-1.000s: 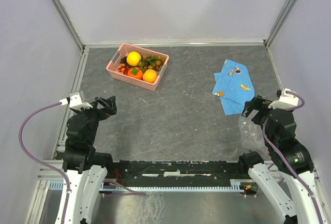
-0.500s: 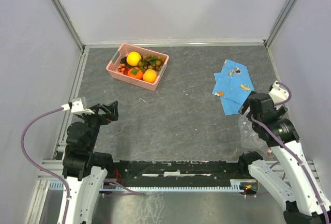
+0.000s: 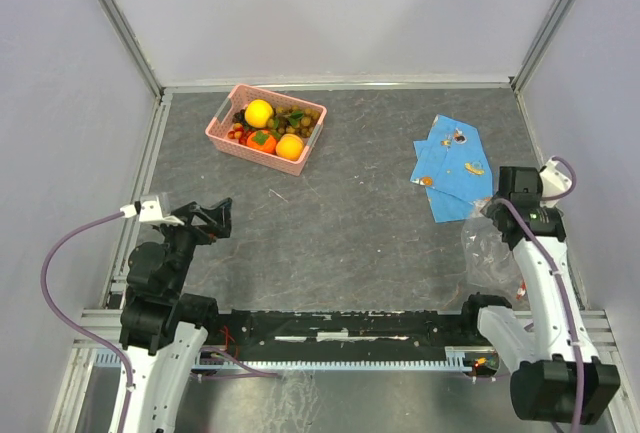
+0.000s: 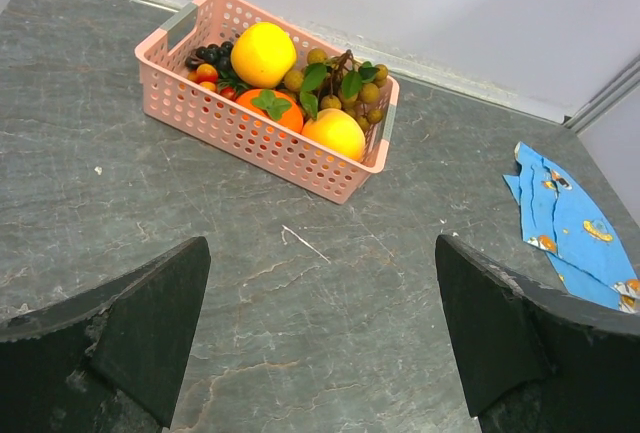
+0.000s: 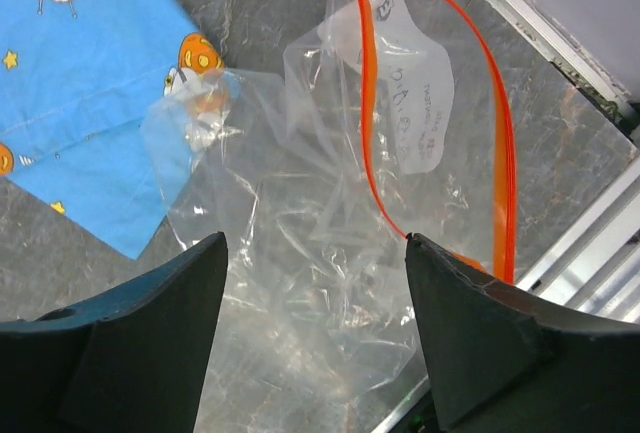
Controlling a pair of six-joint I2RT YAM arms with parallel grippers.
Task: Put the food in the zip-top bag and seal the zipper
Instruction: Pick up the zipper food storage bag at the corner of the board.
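The food lies in a pink lattice basket (image 3: 262, 129) at the far left: a yellow lemon (image 4: 262, 53), orange fruits (image 4: 335, 134), red cherries (image 4: 206, 73) and a grape bunch with leaves (image 4: 348, 83). The clear zip-top bag (image 5: 320, 223) lies crumpled at the near right edge, also in the top view (image 3: 487, 258); its red zipper strip (image 5: 505, 168) gapes open. My right gripper (image 5: 315, 303) is open right above the bag. My left gripper (image 4: 320, 323) is open and empty over bare table at near left, far from the basket.
A blue printed cloth (image 3: 448, 167) lies at the right, its corner under the bag's edge (image 5: 90, 103). A metal rail (image 5: 590, 243) runs beside the bag. White walls enclose the table.
My right arm has swung its wrist toward the right wall and now hangs over the bag. My left arm shifted slightly toward the near edge.
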